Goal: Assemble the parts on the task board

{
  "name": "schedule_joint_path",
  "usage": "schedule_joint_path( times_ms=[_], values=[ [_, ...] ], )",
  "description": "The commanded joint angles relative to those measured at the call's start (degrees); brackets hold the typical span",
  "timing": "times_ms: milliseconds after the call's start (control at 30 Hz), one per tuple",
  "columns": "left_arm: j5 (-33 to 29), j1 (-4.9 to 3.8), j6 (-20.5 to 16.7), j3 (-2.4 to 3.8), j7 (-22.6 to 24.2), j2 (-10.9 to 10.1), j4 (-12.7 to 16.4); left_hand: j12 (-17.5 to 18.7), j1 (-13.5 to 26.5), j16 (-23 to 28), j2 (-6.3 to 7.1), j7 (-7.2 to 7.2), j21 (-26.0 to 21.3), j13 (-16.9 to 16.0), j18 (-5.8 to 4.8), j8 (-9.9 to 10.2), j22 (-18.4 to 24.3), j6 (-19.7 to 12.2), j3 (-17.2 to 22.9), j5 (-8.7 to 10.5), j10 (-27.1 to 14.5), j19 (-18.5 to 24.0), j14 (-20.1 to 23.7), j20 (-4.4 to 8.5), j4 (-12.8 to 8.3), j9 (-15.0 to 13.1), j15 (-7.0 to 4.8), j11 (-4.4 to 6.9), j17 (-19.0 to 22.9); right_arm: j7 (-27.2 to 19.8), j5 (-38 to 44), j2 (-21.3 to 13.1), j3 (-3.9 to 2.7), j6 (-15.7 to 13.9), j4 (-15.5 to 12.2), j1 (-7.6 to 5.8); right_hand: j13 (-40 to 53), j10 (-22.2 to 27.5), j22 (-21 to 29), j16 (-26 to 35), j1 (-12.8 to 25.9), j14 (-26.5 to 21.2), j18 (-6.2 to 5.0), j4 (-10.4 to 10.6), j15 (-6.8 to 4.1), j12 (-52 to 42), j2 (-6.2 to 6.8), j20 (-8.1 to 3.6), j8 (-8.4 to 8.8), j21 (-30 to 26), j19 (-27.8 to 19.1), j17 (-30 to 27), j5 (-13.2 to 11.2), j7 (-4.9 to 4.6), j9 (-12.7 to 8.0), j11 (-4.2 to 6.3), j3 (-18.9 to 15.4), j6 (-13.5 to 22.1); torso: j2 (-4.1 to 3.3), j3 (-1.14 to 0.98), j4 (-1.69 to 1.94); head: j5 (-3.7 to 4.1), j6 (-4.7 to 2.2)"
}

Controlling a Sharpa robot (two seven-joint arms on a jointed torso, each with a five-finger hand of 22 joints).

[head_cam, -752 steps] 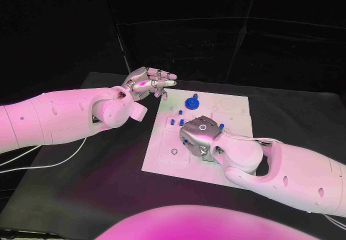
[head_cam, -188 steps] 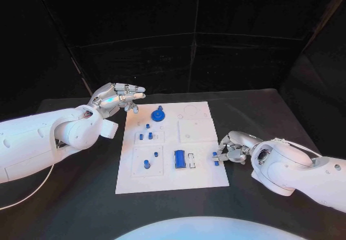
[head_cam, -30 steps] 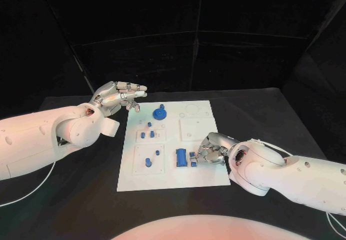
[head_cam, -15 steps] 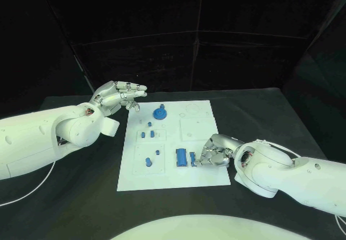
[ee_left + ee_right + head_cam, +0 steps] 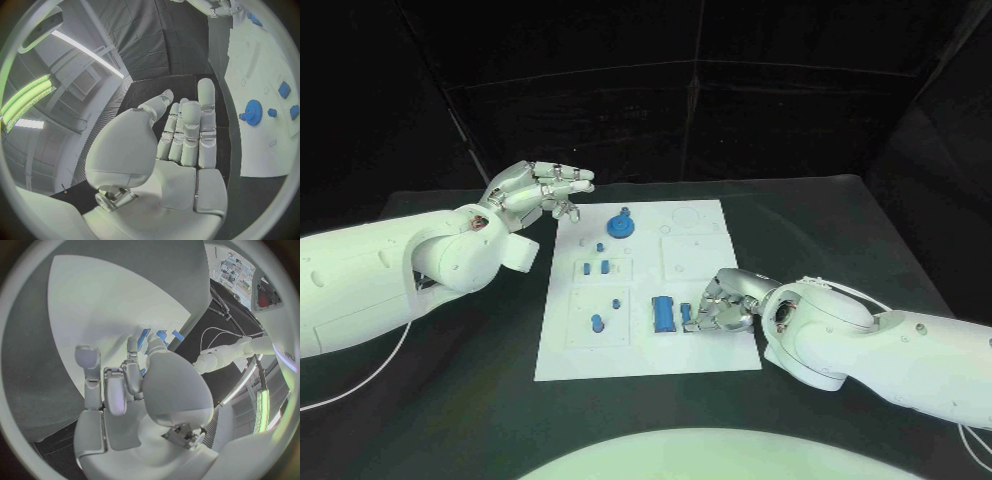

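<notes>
the black bench (image 5: 459, 400) is carrying the white board (image 5: 646, 355), which is lying flat on it near the middle, its long sides running away from the robot. the bench's dark surface is showing on every side of the board, wider at the left and right than at the far end. a thin white cable (image 5: 343, 395) is trailing over the bench's near left part, well apart from the board. in the left wrist view the board (image 5: 262, 150) is lying on the same dark bench (image 5: 156, 90), and in the right wrist view the board (image 5: 100, 305) is sitting against the bench's dark surface (image 5: 31, 365).
</notes>
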State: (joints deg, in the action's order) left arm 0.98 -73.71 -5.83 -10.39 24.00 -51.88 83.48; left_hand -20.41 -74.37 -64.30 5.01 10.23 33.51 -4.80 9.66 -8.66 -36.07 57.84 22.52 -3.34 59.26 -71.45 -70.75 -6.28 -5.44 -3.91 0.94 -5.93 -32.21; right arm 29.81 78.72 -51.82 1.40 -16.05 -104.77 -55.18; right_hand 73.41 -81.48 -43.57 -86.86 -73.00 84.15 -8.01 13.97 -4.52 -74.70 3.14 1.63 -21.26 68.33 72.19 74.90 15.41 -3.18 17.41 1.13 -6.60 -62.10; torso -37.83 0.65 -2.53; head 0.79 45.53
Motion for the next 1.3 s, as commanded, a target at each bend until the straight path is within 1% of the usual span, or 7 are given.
schedule_joint_path(
  times_ms=[33,567,633,867,967,1133,1300],
  values=[
    [0.07,-0.11,0.46,0.04,0.23,0.04,0.09,-0.32,0.51,0.02,-0.04,0.03,-0.27,-0.06,0.74,-0.28,0.07,-0.44,-0.38,-0.26,-0.38,-0.32,0.19,-0.23,-0.1,-0.02,0.09,-0.11,0.05,1.08,1.24,0.51,0.0,0.84,0.29,-0.05,-0.08,-0.19,-0.1,0.12,-0.31,4.52,0.22,-0.24,-0.25,0.25,-0.87,0.0,-0.28,-0.28,-0.14,8.53,0.42,0.13,0.16,0.07,-0.26,0.3,-0.01,-0.04,-0.01,0.06,0.03],
    [0.07,-0.1,0.65,0.04,0.27,0.14,-0.03,-0.32,0.51,0.02,-0.04,0.03,-0.27,-0.06,0.74,-0.28,0.07,-0.44,-0.38,-0.26,-0.38,-0.32,0.19,-0.23,-0.1,-0.02,0.09,-0.11,0.05,-6.09,-4.91,-0.23,-0.02,-3.47,0.31,-0.06,-2.93,1.89,5.72,2.41,0.09,3.54,-0.62,-0.05,0.33,3.26,-0.75,0.35,1.32,-3.53,-2.88,4.36,1.37,-0.88,-0.02,-0.74,-2.02,2.8,0.06,-0.12,-0.01,0.09,-0.33],
    [0.07,-0.1,0.61,0.04,0.42,0.22,-0.21,-0.32,0.51,0.02,-0.04,0.03,-0.27,-0.06,0.74,-0.28,0.07,-0.44,-0.38,-0.26,-0.38,-0.32,0.19,-0.23,-0.1,-0.02,0.09,-0.11,0.05,-12.07,-11.02,-0.62,-0.03,-3.64,1.25,-0.09,-12.84,8.72,17.53,9.5,-0.28,0.38,-2.24,0.07,1.34,13.76,-1.01,1.32,3.3,-11.28,-9.03,-6.33,1.51,-2.15,-0.85,-1.91,-2.97,5.56,0.16,-0.05,0.06,0.21,-0.49],
    [-0.14,-0.08,0.08,0.04,1.53,0.38,-0.65,-0.58,0.42,0.49,-0.12,0.0,-0.44,-0.1,0.76,-0.4,0.2,-0.52,-0.55,-0.28,-0.54,-0.29,0.67,-0.26,-0.08,-0.04,0.1,-0.1,1.2,-30.83,-31.72,-1.33,-0.08,-6.99,6.47,-0.52,-27.86,18.39,21.61,25.04,-4.11,-4.16,-2.48,-1.43,2.85,29.59,-2.81,2.93,6.3,-17.74,-10.73,-24.09,3.38,-4.14,-2.64,-3.62,-3.57,9.84,0.14,-0.01,0.11,0.04,-1.86],
    [-1.18,-0.06,-0.21,0.03,1.81,0.47,-0.86,-0.82,0.33,1.33,-0.17,-0.05,-0.75,-0.13,0.75,-0.53,0.38,-0.53,-0.69,-0.29,-0.63,0.03,1.6,-0.3,-0.08,-0.06,0.12,-0.08,2.76,-37.6,-39.97,-1.18,-0.11,-7.73,9.34,-1.4,-31.52,21.73,24.11,40.68,-6.52,-10.06,-2.29,-2.33,3.98,34.32,-4.09,3.89,8.02,-22.17,-12.91,-39.65,3.91,-5.42,-3.85,-4.9,-3.09,12.43,0.2,-0.07,0.01,-0.14,-2.23],
    [-2.67,0.0,-1.07,0.03,2.44,0.76,-1.33,-1.15,-0.13,5.19,-0.37,0.05,-3.2,0.18,0.72,-1.02,1.76,-0.75,-1.13,-0.31,-1.48,2.91,5.84,-0.59,-0.16,-0.07,0.42,-0.37,6.67,-46.12,-50.39,-0.01,-0.15,-6.87,14.25,-3.84,-42.41,31.01,30.38,57.06,-10.44,-19.39,-1.29,-3.85,8.12,47.64,-5.2,7.2,9.98,-33.72,-20.7,-46.81,1.27,-8.17,-5.95,-8.6,-2.14,13.8,0.31,0.06,-0.06,-0.13,-3.33],
    [-3.88,0.05,-2.52,0.03,3.56,1.47,-2.4,-0.43,-0.41,10.81,-0.84,-0.28,-6.52,1.02,0.72,-1.5,3.75,-0.27,-1.04,-0.33,-1.37,6.76,9.23,-0.92,-0.11,0.01,0.7,-0.44,9.75,-51.76,-56.73,1.79,-0.23,-4.96,18.82,-6.04,-52.75,29.2,35.36,69.19,-11.34,-27.17,-0.76,-5.55,10.75,54.69,-5.99,10.62,11.95,-42.95,-26.45,-54.5,-0.04,-8.63,-8.13,-9.72,-1.5,11.45,0.4,0.07,0.11,0.25,-4.57]
  ],
)
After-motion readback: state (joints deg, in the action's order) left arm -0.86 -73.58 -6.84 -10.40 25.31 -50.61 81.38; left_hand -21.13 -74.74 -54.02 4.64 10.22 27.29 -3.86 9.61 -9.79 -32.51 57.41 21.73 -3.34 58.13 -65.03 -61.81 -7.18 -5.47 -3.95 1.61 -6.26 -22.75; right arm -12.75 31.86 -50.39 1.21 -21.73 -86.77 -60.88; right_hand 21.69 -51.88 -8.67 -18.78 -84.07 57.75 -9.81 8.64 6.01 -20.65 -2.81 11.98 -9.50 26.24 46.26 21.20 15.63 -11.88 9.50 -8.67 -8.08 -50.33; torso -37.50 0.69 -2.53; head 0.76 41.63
